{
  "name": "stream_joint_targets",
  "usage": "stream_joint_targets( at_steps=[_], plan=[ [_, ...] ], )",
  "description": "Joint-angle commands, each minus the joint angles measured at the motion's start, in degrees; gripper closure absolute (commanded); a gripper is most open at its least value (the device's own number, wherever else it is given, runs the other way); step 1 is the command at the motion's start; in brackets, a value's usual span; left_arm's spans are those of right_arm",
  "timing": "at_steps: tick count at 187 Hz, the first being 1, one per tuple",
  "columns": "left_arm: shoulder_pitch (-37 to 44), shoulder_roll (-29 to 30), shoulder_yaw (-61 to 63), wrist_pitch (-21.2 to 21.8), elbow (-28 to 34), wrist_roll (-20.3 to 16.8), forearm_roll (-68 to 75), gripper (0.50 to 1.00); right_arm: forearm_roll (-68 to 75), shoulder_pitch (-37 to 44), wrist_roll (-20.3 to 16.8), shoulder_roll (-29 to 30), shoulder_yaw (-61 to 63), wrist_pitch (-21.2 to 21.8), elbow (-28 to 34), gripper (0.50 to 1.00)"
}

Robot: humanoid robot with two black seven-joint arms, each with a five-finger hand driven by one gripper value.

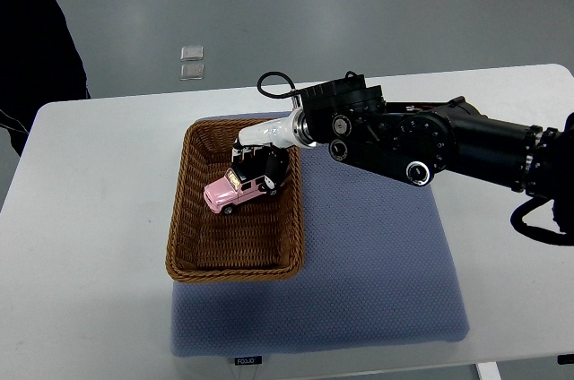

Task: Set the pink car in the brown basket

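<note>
Right hand (258,158) has its fingers clamped on the pink car (240,188), holding it inside the brown basket (235,265) on the worktop (90,219).

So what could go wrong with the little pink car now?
The right hand is wrapped around the back of the pink car, over the inside of the brown basket. I cannot tell if the wheels touch the bottom; if not, the car might bounce or tip over when let go. The fingers could also catch on the car and drag it when the hand pulls away. The arm passes close over the basket's right rim and might nudge it.
</note>
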Motion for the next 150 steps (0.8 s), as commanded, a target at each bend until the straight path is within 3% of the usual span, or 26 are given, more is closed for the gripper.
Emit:
stream_joint_targets(
  at_steps=[1, 33, 60, 84, 150],
  plan=[
    [0.0, 0.0, 0.0, 0.0, -0.04, 0.0, 0.0, 0.5, 0.15, -0.11, 0.02, 0.0, 0.15, 0.19, 0.0, 0.683],
    [0.0, 0.0, 0.0, 0.0, 0.04, 0.0, 0.0, 0.5, 0.24, -0.11, 0.64, 0.0, 0.41, 0.11, 0.09, 0.671],
    [0.0, 0.0, 0.0, 0.0, -0.04, 0.0, 0.0, 0.5, 0.42, 0.59, 0.73, 0.0, 1.03, -0.42, 0.0, 0.605],
    [0.0, 0.0, 0.0, 0.0, -0.04, 0.0, 0.0, 0.5, 0.68, 1.12, 0.73, -0.18, 3.75, -0.42, 0.0, 0.605],
    [0.0, 0.0, 0.0, 0.0, -0.04, 0.0, 0.0, 0.5, 5.95, -3.8, 1.43, -10.9, 19.13, -1.47, -0.17, 0.605]
  ],
)
